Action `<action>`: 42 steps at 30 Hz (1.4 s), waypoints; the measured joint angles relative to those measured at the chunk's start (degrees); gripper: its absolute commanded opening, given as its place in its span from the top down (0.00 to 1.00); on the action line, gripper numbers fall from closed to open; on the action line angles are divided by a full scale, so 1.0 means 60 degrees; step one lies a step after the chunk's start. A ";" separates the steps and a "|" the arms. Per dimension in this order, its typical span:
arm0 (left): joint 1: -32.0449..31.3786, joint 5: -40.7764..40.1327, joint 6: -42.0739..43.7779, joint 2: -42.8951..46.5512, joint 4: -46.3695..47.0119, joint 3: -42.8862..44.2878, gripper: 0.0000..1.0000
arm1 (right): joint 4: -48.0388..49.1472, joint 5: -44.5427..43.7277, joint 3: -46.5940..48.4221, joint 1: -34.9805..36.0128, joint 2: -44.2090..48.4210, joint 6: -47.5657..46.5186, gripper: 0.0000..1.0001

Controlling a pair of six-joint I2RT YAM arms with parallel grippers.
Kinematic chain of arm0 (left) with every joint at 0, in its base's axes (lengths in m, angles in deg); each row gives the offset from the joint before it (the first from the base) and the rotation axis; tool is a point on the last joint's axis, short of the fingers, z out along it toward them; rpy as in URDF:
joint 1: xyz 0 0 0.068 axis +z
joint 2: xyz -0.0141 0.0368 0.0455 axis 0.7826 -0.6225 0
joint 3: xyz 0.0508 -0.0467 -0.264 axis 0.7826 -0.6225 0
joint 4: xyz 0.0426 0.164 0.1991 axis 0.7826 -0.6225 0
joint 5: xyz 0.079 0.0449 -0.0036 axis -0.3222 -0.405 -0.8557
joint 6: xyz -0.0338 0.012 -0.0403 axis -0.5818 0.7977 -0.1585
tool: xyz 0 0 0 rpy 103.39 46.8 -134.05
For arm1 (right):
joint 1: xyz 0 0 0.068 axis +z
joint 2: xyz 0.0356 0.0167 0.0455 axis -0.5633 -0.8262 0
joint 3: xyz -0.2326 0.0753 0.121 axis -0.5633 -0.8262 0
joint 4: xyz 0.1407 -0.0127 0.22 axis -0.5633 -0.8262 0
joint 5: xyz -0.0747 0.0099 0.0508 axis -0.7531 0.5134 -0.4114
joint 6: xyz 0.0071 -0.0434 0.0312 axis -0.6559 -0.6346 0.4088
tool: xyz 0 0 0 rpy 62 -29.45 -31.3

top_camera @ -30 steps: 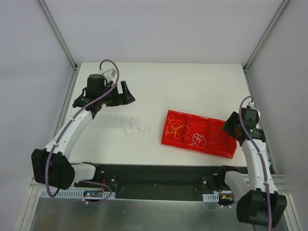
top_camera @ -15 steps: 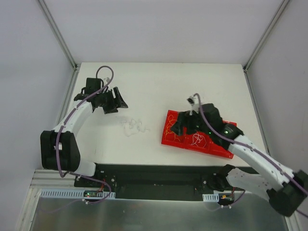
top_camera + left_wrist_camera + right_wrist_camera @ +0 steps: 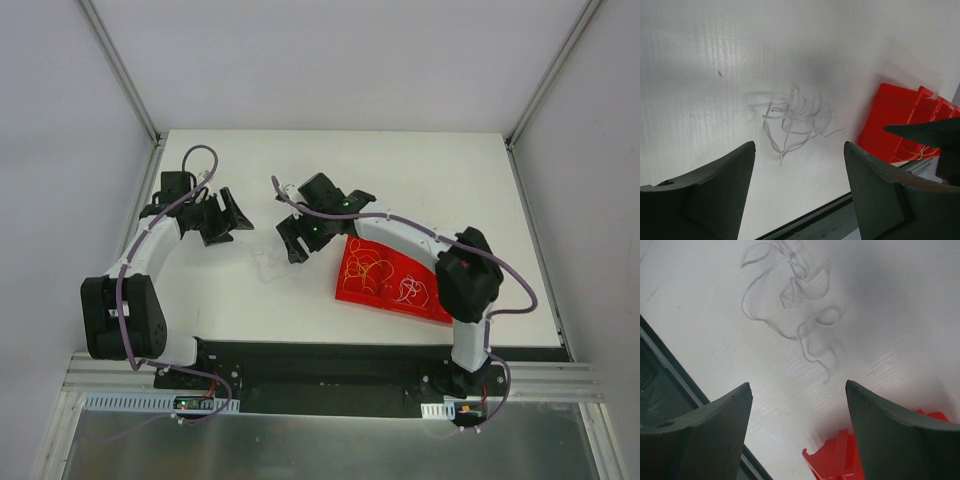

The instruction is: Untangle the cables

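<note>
Since both grippers hover by one target, collision is the chief hazard.

Top view: left gripper [image 3: 225, 215] and right gripper [image 3: 298, 238] stand near one white wire tangle [image 3: 272, 262] on the table [image 3: 420, 170], left of one red tray [image 3: 343, 288] holding two wire bunches [image 3: 368, 268].

Left wrist view: fingers [image 3: 715, 190] spread, empty; a coarse grab could tighten loops.

Right wrist view: fingers [image 3: 890, 430] spread, empty; thin strands could slip. Strand count: cannot tell.

Top view high above the desk [image 3: 400, 170], both wrist views close, angled down, all sharing the white cable squiggle [image 3: 790, 124] and red tray [image 3: 895, 117]
</note>
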 measured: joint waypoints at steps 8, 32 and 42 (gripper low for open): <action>0.0000 0.0317 -0.0011 0.0288 0.0135 -0.0022 0.29 | -0.0616 0.0510 0.0470 -0.0004 -0.1934 -0.0882 0.33; 0.0000 0.2371 -0.0284 0.0667 0.1705 -0.0900 0.23 | 0.0557 0.0270 -0.0634 0.0011 0.2772 0.0652 1.00; -0.0463 0.4025 -0.1960 0.3078 0.5337 -0.1985 0.16 | 0.0368 0.0721 0.1096 0.0007 0.3326 0.1727 0.99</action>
